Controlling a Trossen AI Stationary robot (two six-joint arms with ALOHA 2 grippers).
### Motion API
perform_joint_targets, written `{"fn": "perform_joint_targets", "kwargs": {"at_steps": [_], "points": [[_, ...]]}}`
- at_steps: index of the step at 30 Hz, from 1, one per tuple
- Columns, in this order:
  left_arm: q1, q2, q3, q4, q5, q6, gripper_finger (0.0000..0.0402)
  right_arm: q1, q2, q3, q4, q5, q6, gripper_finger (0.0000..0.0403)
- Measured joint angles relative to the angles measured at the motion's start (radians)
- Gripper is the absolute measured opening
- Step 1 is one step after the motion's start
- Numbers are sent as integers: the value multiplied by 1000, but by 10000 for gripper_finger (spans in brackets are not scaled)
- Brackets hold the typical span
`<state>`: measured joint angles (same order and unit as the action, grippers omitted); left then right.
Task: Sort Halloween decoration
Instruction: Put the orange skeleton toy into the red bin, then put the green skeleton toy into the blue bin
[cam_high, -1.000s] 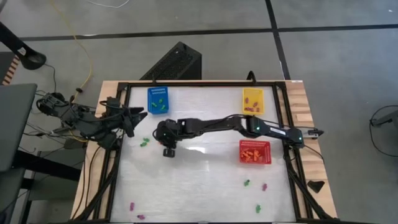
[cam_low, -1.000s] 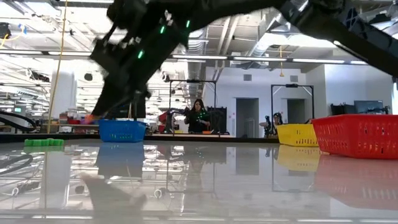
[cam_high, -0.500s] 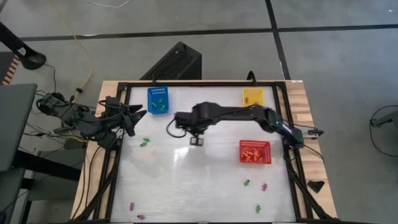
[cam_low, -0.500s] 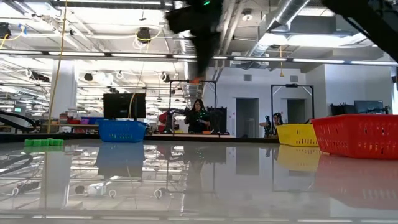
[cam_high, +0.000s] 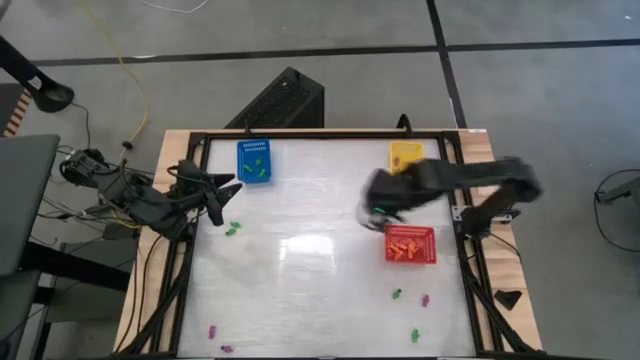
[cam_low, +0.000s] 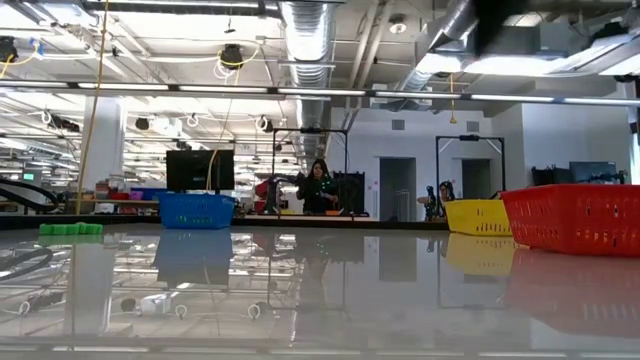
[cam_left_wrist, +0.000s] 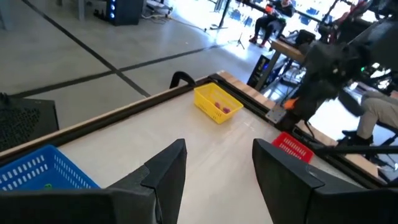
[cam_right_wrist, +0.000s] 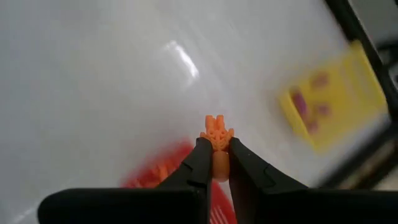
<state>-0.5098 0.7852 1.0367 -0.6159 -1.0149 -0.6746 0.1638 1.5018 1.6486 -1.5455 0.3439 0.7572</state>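
My right gripper (cam_right_wrist: 216, 163) is shut on a tiny orange Halloween decoration (cam_right_wrist: 216, 132). In the high view it hangs (cam_high: 373, 211) just beyond the far left corner of the red basket (cam_high: 410, 244), which holds orange pieces. My left gripper (cam_left_wrist: 217, 167) stands open with nothing between its fingers at the table's left edge (cam_high: 224, 190), near the blue basket (cam_high: 254, 160). Loose green pieces (cam_high: 232, 229) lie on the table close to it. More purple (cam_high: 212, 329) and green (cam_high: 397, 293) pieces lie near the front edge. My right gripper pinches the orange piece by its lower part (cam_right_wrist: 216, 151) between its two fingertips. The fingers slant down from above. The piece's knobbly top (cam_right_wrist: 216, 129) sticks out past the fingertips, and the piece is lifted clear of the table.
The yellow basket (cam_high: 406, 155) with purple pieces stands at the far right, behind the red one. A black frame (cam_high: 330, 133) runs round the table. People sit in the room beyond the table (cam_low: 320, 186). The middle of the white table top (cam_high: 310, 260) is bare.
My right gripper has swung fast from the table's left middle toward its right edge and upward, turning its wrist. It stays shut on the orange piece, which has come up off the table and now hangs beside the red basket.
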Motion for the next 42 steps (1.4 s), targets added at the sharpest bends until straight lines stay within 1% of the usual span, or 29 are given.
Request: {"fn": "perform_joint_targets", "kwargs": {"at_steps": [2,5,9,11,13,18,19,20,23,27,30,32,34,38,42], "points": [[0,14,0,2,8,0,174,63,-126,-154,48,0,104,61],[0,36,0,3,9,-3,174,168,-289,-376,216,10,242,61],[0,59,0,3,10,-34,174,284,-441,-630,445,16,382,61],[0,70,0,6,12,-55,174,324,-473,-732,523,18,427,61],[0,80,0,5,16,-76,174,351,-483,-815,562,19,474,61],[0,101,0,8,25,-108,174,383,-482,-963,676,23,552,61],[0,104,0,8,28,-116,174,387,-481,-988,708,23,563,67],[0,109,0,9,33,-124,174,387,-480,-1007,731,24,579,80],[2,114,0,10,44,-133,174,384,-482,-1039,763,25,627,151],[3,119,0,11,61,-134,174,387,-482,-1039,793,30,613,254],[4,119,0,12,58,-134,174,401,-482,-1039,818,29,587,302],[7,119,0,12,56,-134,174,427,-482,-1039,856,29,566,316],[8,118,0,14,58,-134,174,471,-482,-1039,909,31,561,320],[8,118,0,15,61,-134,174,601,-458,-1038,1007,90,606,311],[8,118,0,16,59,-123,174,717,-368,-1038,1061,103,630,298]]}}
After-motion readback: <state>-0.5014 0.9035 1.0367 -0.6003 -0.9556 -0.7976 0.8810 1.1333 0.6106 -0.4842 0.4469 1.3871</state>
